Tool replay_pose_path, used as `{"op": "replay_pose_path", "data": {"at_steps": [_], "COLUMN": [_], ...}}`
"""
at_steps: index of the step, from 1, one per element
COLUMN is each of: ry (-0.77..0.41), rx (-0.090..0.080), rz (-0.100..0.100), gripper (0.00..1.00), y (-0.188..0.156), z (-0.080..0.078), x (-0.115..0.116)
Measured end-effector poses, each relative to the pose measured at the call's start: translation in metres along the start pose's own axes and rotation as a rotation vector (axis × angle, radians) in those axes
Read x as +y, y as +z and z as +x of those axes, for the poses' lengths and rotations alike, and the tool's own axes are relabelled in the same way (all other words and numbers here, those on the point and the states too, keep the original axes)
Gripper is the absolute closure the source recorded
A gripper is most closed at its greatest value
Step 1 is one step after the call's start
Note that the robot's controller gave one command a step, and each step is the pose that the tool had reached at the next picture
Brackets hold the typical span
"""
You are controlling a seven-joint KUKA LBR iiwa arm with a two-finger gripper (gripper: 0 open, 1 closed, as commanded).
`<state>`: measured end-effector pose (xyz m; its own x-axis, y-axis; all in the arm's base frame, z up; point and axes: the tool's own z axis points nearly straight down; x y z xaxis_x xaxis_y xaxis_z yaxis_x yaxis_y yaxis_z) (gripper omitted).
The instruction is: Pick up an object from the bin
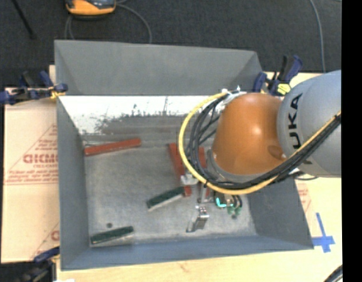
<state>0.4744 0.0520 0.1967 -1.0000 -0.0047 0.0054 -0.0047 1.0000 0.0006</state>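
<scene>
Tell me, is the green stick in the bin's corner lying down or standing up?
Lying down. The dark green stick lies flat on the bin floor, its whole length showing.

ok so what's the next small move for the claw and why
Probably a short shift toward the view's left and slightly down, to centre the claw over the near end of the dark green stick. The claw now sits over bare bin floor off to the right of that stick, which is lying in the open.
</scene>
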Motion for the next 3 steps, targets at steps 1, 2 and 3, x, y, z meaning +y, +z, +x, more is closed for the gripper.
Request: {"op": "replay_pose_path", "data": {"at_steps": [1,2,3], "ry": [0.002,0.047,0.004], "rx": [-0.008,-0.019,-0.021], "rz": [0.0,-0.002,-0.001], "gripper": [0.0,0.0,1.0], "y": [-0.003,0.047,0.121], "z": [-0.002,-0.053,-0.035], "x": [0.0,-0.021,-0.005]}}
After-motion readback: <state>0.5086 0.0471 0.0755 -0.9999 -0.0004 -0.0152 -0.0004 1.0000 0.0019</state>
